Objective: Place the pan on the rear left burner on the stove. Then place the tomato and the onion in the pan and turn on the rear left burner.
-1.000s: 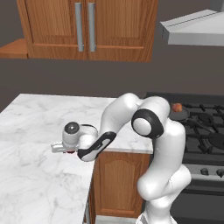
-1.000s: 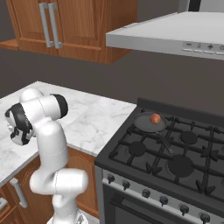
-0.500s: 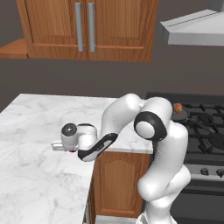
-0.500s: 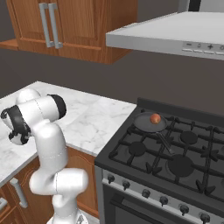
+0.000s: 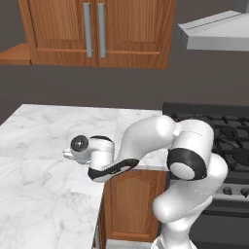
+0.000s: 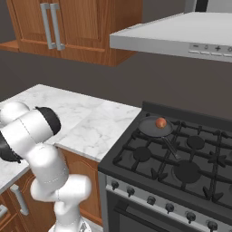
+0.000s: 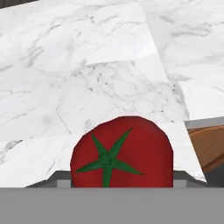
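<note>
We find the pan (image 6: 155,128) set on the rear left burner of the stove (image 6: 136,174) with the onion (image 6: 160,122) in it, while the gripper (image 7: 121,177) over the marble counter (image 7: 87,65) pinches the tomato (image 7: 122,153) (1 item left), presumably for carrying.

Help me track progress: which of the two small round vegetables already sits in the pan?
The onion, the orange-brown ball in the pan on the stove's rear left burner. The dark red tomato with its green stem star is right at the end effector over the marble counter.

Tomato (image 7: 121,153) close up, green stem star, over marble counter (image 7: 87,65).
</note>
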